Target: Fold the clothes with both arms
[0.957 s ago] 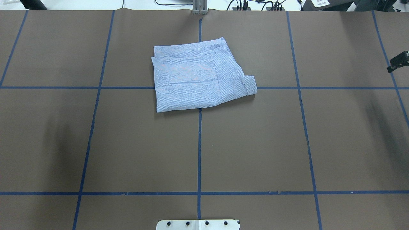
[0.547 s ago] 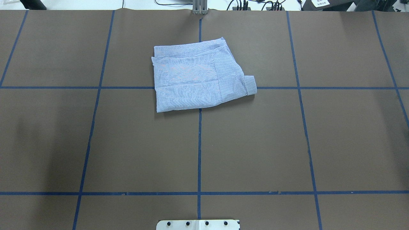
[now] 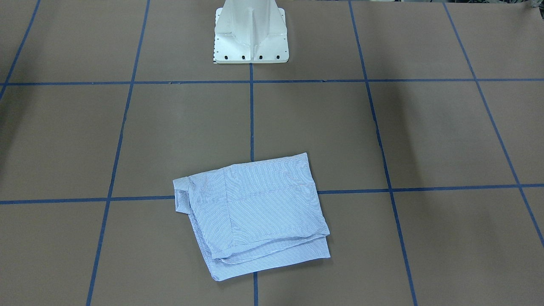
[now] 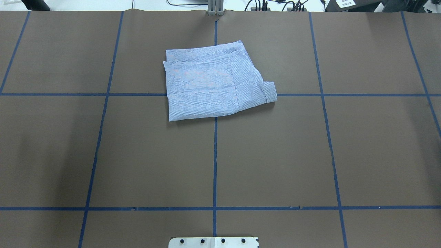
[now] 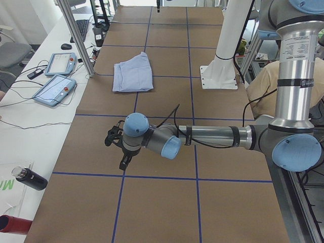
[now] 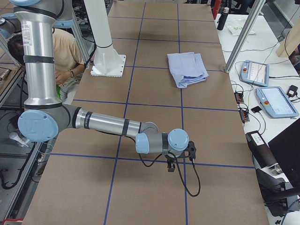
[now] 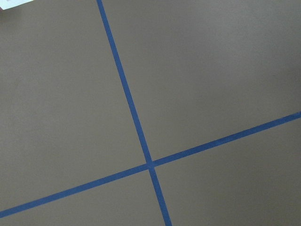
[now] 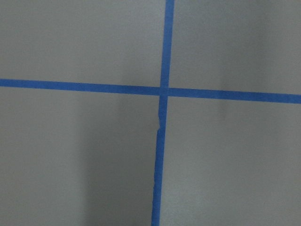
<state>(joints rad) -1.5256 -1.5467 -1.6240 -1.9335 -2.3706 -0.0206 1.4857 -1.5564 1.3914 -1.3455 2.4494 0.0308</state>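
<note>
The shirt (image 4: 217, 82) is lying folded into a flat, roughly rectangular packet on the table (image 4: 103, 155), straight out in front of the white metal pedestal (image 3: 250, 32) and well apart from it. Its fine blue-and-white stripes are giving the cloth a soft, faintly shimmering look. The layers are stacking unevenly: along the edge farthest from the pedestal two or three thin hems are peeking out one under another. A narrower panel is running down the side toward the robot's right, and a squared cuff (image 4: 270, 91) is jutting from that side. The packet is straddling the blue tape line (image 4: 215, 162) that runs outward from the pedestal's middle.

The table is wearing matte brown paper, divided into large squares by the glossy tape. The pedestal is flaring from a round column into a bolted square foot.

The left arm (image 5: 212, 136) – a smooth silver tube with rounded light blue caps – is reaching level over the paper far out to the pedestal's left, its black left gripper (image 5: 115, 152) pointing down. The right arm (image 6: 103, 124) is stretching likewise far to the pedestal's right, carrying the right gripper (image 6: 182, 159). Neither is touching the shirt, and I cannot tell how either pair of jaws is standing. Both wrist cameras are showing brown paper and crossing tape, the left one also a bit of white surface in its top left corner – the strip under the right one is slightly ragged below the crossing.
</note>
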